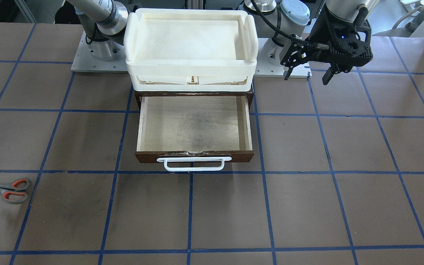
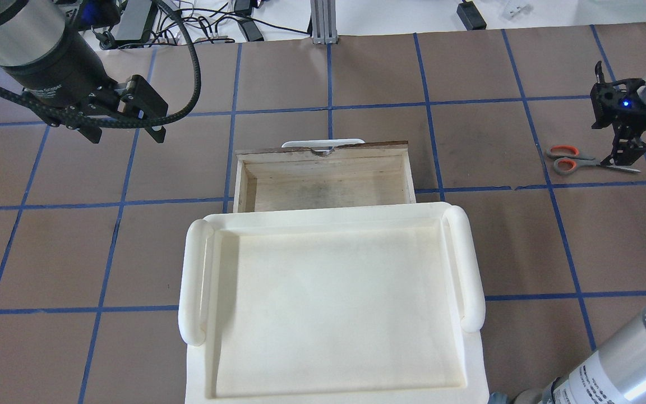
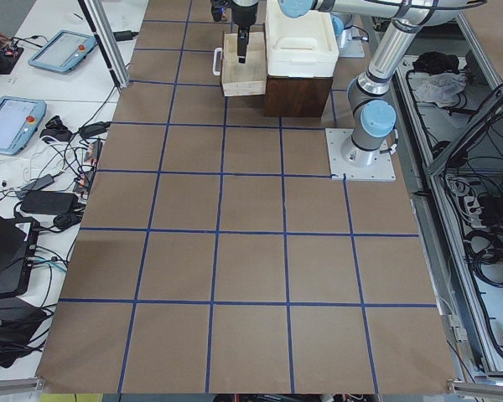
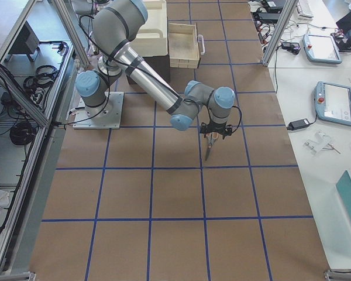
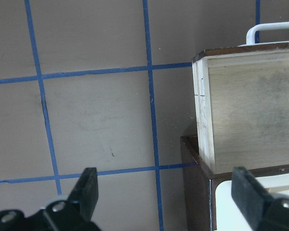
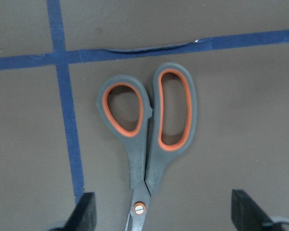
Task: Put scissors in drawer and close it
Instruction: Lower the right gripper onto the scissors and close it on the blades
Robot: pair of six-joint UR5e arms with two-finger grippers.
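The scissors (image 1: 7, 189) lie flat on the brown table, far out on my right side, with grey handles and orange-red inner loops (image 6: 147, 130). They also show in the overhead view (image 2: 570, 160). My right gripper (image 2: 627, 156) is open and empty, low over the blades; its fingers (image 6: 84, 214) straddle the pivot. The drawer (image 1: 195, 129) is pulled open and empty, its white handle (image 1: 193, 163) facing away from me. My left gripper (image 1: 307, 77) is open and empty, hovering above the table beside the drawer (image 5: 250, 110).
A white plastic tray (image 1: 191, 68) sits on top of the dark brown cabinet that holds the drawer. Blue tape lines grid the table. The arm bases stand behind the cabinet. Tablets and cables lie beyond the table's far edge.
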